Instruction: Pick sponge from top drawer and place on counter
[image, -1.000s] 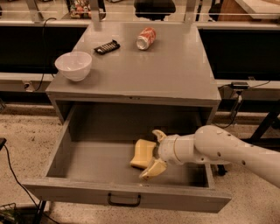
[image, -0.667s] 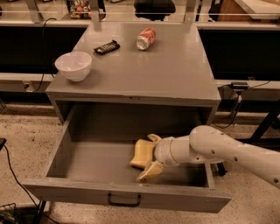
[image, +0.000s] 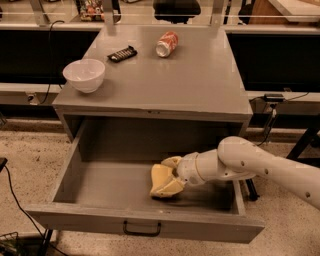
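Pale yellow sponge (image: 158, 175) lies between the gripper's (image: 161, 178) spread fingers (image: 172, 161) inside the top drawer (image: 100, 220).

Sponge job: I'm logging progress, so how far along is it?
Done: the wide grey wooden top drawer stands open. In hand: the robot's gripper is down at the small pale yellow sponge on the drawer floor. Left: lifting it out and setting it on the flat grey counter.
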